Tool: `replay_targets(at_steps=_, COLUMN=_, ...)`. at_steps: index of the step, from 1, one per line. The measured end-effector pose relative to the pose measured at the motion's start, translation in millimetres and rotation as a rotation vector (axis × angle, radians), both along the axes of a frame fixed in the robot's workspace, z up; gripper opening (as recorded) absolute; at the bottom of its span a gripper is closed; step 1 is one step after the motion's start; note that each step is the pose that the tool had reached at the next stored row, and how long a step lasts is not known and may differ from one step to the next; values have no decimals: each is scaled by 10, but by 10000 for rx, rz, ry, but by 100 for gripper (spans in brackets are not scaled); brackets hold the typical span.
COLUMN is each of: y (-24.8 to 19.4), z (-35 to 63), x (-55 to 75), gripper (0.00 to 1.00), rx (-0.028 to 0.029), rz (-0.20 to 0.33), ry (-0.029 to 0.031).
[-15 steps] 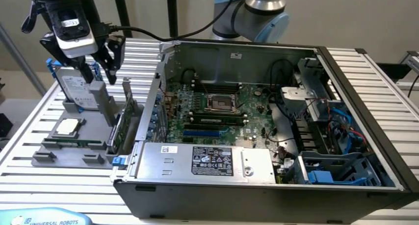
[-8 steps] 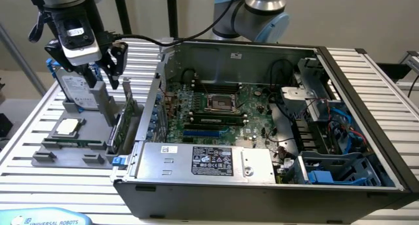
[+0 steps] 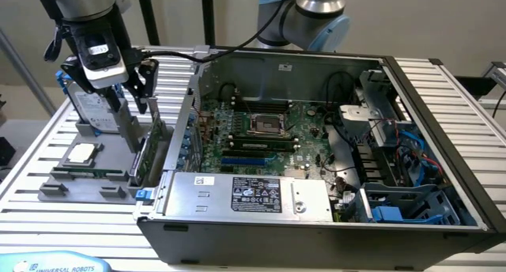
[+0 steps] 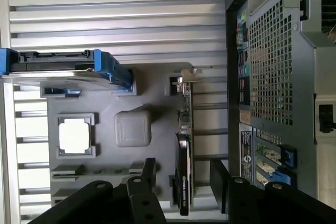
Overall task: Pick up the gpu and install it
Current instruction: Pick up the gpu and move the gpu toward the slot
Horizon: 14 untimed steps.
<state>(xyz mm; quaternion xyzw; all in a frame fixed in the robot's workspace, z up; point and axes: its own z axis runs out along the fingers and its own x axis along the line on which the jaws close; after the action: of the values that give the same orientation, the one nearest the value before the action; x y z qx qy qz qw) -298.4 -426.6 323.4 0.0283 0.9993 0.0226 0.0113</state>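
The grey robot arm (image 3: 87, 11) is hanging over the slatted aluminium worktop (image 3: 32, 165). The gpu (image 3: 154, 143) (image 4: 182, 184), a thin black card with a green circuit-board edge and a silver metal bracket, is standing on edge in the grey plastic holder (image 3: 87, 192) (image 4: 157, 93). It is sitting just beside the open grey computer case (image 3: 316, 224) (image 4: 273, 51). The black jaws are hovering above the card, standing apart and empty (one to either side of its edge).

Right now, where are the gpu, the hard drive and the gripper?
gpu (image 4: 183, 181): wrist view, black upper edge.
hard drive (image 3: 89, 111): exterior view, silver face.
gripper (image 3: 133, 104): exterior view, midway between fingertips.
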Motion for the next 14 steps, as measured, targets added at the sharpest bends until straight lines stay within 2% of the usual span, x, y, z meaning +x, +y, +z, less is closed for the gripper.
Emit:
replay_targets(at_steps=8, y=-6, z=-146, x=88, gripper=54, rx=0, rz=-8, ry=0)
replay_targets(at_steps=14, y=-25, z=-254, x=93, gripper=54, rx=-1, rz=-24, ry=1)
